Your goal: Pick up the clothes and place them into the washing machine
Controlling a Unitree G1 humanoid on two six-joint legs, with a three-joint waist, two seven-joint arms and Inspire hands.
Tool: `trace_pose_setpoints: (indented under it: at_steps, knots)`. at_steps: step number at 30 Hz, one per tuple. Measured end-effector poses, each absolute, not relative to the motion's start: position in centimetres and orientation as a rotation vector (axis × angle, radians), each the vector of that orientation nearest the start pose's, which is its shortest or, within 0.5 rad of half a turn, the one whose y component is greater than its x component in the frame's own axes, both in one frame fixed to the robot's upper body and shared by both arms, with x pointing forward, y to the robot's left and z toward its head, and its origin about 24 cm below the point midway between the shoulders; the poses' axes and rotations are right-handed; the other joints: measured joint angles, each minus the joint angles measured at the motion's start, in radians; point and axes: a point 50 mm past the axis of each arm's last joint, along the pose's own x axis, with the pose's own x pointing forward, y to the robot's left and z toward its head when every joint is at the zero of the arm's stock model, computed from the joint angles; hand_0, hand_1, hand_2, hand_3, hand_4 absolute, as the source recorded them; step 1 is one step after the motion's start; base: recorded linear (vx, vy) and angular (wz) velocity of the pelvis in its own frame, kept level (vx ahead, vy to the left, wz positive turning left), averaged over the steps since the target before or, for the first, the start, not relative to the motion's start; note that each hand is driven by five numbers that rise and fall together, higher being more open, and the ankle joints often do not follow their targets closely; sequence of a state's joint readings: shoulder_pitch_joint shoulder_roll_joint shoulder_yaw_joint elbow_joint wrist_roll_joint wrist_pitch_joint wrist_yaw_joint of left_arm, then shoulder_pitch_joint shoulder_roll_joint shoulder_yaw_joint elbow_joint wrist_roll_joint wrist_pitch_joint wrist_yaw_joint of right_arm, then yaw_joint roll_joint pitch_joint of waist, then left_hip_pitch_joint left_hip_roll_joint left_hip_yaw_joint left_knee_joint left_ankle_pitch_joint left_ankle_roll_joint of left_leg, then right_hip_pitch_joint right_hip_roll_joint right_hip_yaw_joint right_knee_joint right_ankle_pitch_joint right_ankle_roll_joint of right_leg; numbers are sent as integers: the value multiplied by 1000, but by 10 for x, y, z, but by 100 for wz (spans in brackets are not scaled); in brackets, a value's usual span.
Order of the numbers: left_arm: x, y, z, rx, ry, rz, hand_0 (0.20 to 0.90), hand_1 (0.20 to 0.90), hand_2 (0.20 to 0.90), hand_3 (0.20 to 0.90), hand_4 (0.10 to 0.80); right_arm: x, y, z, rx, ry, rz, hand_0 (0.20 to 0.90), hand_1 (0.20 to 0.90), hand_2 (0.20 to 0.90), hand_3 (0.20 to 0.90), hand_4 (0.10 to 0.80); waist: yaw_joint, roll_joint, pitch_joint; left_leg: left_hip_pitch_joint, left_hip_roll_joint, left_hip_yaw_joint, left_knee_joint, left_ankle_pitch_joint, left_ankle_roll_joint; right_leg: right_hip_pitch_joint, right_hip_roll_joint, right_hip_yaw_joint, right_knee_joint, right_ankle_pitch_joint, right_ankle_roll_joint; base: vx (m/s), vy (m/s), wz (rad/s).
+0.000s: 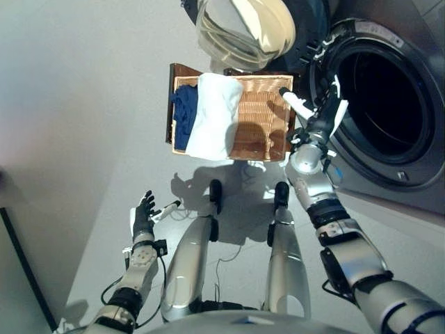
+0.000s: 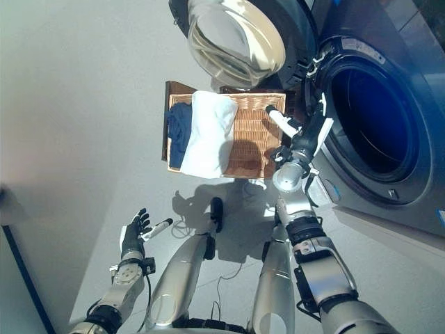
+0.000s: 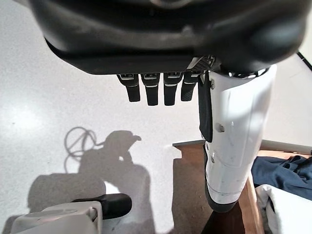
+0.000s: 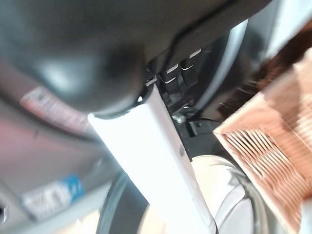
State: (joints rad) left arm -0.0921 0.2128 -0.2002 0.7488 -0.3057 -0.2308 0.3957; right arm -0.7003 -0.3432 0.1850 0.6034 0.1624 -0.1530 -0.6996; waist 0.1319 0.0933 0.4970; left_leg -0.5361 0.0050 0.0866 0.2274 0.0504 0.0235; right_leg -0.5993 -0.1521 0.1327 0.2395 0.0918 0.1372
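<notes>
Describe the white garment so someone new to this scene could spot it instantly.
Left of the washing machine and in front of its open door, a wicker basket sits on a wooden stand. The white garment lies draped across its left part; the only other garment, beside it, is dark blue.

No text, number or sign can be read anywhere. The washing machine (image 1: 389,104) carries a strip of small print along the upper rim of its drum opening, too fine to make out. A blue and white sticker (image 4: 51,194) sits on the machine's grey front panel, below the opening, and its markings are blurred past reading. A second blue sticker shows at the panel's lower right edge in the right eye view, also illegible. The wicker basket (image 1: 268,125) bears no lettering.
</notes>
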Motion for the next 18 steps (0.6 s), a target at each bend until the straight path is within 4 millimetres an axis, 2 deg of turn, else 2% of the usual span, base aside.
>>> trace_pose_setpoints:
  at_steps: [8,9,11,18]
  knots:
    - [224,202,-73,99,412,365,900,900,900,900,800,369,-210,168,-782,-441,-516,900,900,900,900,800,19,-9,5,0,1,-4,1,0,0,2,1,-4,0,0,-1,0,0,0]
    - [224,203,-73,99,408,367,900,900,900,900,800,370,-209,170,-819,-451,-510,900,900,900,900,800,19,-10,5,0,1,-5,1,0,0,3,1,-4,0,0,-1,8,1,3]
    - [225,207,-71,97,395,374,900,900,900,900,800,374,-206,183,-1066,-509,-448,900,900,900,900,800,20,-15,8,1,1,-11,3,0,0,10,1,-10,-2,0,-1,3,0,7]
    - [226,211,-68,102,375,353,900,900,900,900,800,382,-191,217,-1572,-664,-317,900,900,900,900,800,35,-25,10,5,0,-20,4,0,0,18,-1,-18,-3,-2,-4,4,1,2]
